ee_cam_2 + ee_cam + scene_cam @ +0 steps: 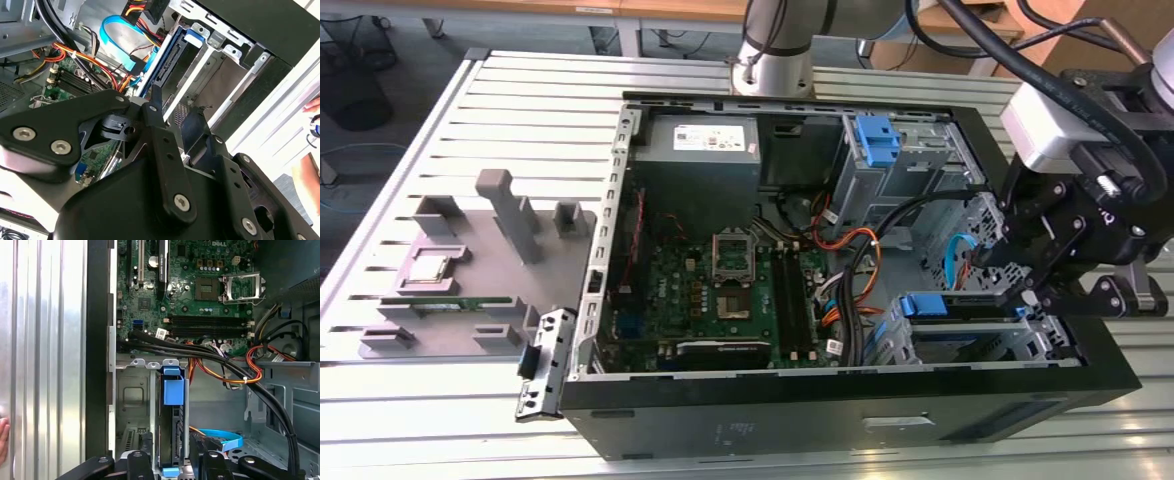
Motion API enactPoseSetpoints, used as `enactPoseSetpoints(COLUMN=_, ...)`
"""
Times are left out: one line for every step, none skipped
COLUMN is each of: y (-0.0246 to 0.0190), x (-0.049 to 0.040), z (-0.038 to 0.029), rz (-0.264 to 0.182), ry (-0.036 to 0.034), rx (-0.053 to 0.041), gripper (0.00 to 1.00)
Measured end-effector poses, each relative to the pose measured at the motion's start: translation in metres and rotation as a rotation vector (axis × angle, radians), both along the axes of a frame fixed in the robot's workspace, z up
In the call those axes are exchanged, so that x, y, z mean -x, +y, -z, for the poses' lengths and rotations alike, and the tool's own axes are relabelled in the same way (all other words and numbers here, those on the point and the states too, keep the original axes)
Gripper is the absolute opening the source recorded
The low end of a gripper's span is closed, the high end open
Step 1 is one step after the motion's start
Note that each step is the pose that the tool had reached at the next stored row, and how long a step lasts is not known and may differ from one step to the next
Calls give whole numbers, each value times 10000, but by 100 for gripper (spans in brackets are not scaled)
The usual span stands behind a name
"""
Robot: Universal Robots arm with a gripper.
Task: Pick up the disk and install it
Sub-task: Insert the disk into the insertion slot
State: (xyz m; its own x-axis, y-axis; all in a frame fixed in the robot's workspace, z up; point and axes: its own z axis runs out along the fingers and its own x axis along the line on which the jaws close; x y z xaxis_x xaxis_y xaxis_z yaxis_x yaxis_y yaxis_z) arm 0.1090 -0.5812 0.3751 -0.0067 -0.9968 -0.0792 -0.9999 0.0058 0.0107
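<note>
Hanging over PC drive bay w/ gripper close over disk

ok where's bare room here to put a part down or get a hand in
Free: the slatted metal table beyond the grey fixture tray, and its near strip along the black computer case. Crowded: the orange and black cables beside the blue-railed metal disk.
</note>
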Motion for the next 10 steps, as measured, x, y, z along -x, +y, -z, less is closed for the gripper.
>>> enactPoseSetpoints(y=5, x=0, z=0, rz=0, ry=0, rx=1, gripper=42)
enactPoseSetpoints(y=14, x=0, z=0, rz=0, ry=0, rx=1, gripper=42)
enactPoseSetpoints(y=25, x=0, z=1, rz=0, ry=0, rx=0, gripper=42)
enactPoseSetpoints(y=33, x=0, z=0, rz=0, ry=0, rx=0, gripper=42)
enactPoseSetpoints(y=38, x=0, z=1, rz=0, ry=0, rx=0, gripper=42)
enactPoseSetpoints(y=44, x=0, z=1, rz=0, ry=0, rx=0, gripper=42)
enactPoseSetpoints(y=49, x=0, z=1, rz=0, ry=0, rx=0, gripper=42)
enactPoseSetpoints(y=55, x=0, z=1, rz=0, ry=0, rx=1, gripper=42)
enactPoseSetpoints(y=61, x=0, z=1, rz=0, ry=0, rx=0, gripper=42)
enactPoseSetpoints(y=65, x=1, z=2, rz=0, ry=0, rx=-1, gripper=42)
